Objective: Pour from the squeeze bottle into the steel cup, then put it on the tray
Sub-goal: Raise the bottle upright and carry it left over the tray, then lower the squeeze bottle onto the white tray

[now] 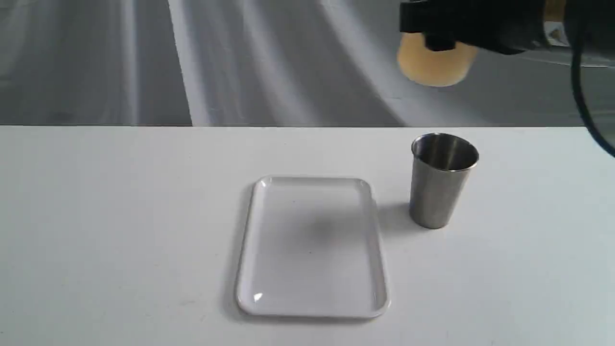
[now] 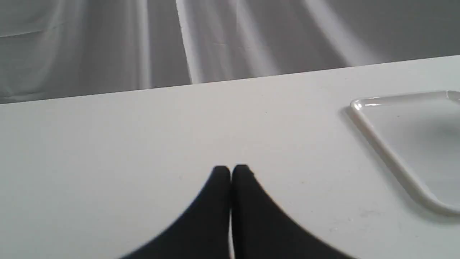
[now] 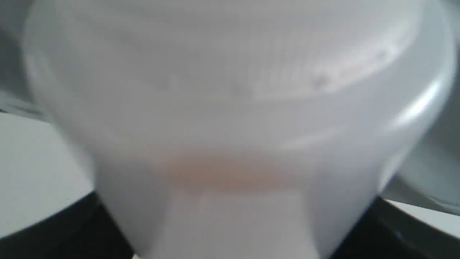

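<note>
- The left claw (image 2: 231, 172) is hovering over the white table (image 1: 96, 216), its two black fingers pressed together with nothing between them. It is showing only in its own wrist view.
- The tray (image 1: 312, 181) is lying flat on the table near the middle. Its glossy white floor is carrying only a soft grey shadow, and one rounded corner (image 2: 359, 106) is showing in the left wrist view.
- The steel cup (image 1: 442, 180) is standing upright on the table just right of the tray, apart from its rim. Its inside is looking dark, and whether any liquid is in it cannot be told.
- The right claw (image 1: 432, 29) is pinching the squeeze bottle (image 1: 435, 65) high in the air, above the cup in the exterior view.
- The bottle's whitish body (image 3: 230, 108) is filling the right wrist view, with a band of amber liquid glowing inside it; its nozzle is not showing.
- Counted: one tray, one cup, one bottle, two claws.
</note>
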Controlling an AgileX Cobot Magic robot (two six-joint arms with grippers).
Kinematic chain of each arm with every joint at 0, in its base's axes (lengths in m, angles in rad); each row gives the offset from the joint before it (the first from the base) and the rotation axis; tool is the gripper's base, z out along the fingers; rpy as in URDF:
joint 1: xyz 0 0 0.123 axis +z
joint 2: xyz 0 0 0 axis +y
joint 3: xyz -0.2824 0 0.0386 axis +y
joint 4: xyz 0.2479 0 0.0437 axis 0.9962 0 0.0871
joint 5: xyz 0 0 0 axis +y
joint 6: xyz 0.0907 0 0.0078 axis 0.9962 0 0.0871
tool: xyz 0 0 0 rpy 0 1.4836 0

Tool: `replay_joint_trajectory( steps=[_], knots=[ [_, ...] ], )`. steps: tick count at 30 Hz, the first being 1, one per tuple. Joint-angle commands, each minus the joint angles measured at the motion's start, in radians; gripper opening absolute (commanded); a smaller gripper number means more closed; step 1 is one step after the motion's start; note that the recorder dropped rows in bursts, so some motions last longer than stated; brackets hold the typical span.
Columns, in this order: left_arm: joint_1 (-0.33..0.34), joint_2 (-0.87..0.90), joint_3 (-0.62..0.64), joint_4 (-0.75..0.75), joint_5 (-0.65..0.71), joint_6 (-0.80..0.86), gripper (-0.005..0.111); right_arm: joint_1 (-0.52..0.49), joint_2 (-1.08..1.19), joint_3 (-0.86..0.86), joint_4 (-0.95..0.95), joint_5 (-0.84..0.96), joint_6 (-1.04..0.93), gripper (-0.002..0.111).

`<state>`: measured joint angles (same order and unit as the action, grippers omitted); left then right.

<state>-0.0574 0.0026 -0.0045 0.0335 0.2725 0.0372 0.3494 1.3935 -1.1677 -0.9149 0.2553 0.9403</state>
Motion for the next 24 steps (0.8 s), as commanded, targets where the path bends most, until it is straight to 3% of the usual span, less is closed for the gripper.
replay_joint_trajectory(
  steps=[1,10,24],
  knots=[
    [-0.006,-0.003,0.004,-0.001,-0.007,-0.004,0.0,0.001,0.047,-0.009,0.149,-0.13,-0.189,0.016],
    [-0.006,-0.003,0.004,-0.001,-0.007,-0.001,0.0,0.039,0.221,-0.009,0.515,-0.234,-0.638,0.016],
    [-0.006,-0.003,0.004,-0.001,-0.007,-0.005,0.0,0.08,0.476,-0.002,0.657,-0.369,-0.757,0.016]
  ],
)
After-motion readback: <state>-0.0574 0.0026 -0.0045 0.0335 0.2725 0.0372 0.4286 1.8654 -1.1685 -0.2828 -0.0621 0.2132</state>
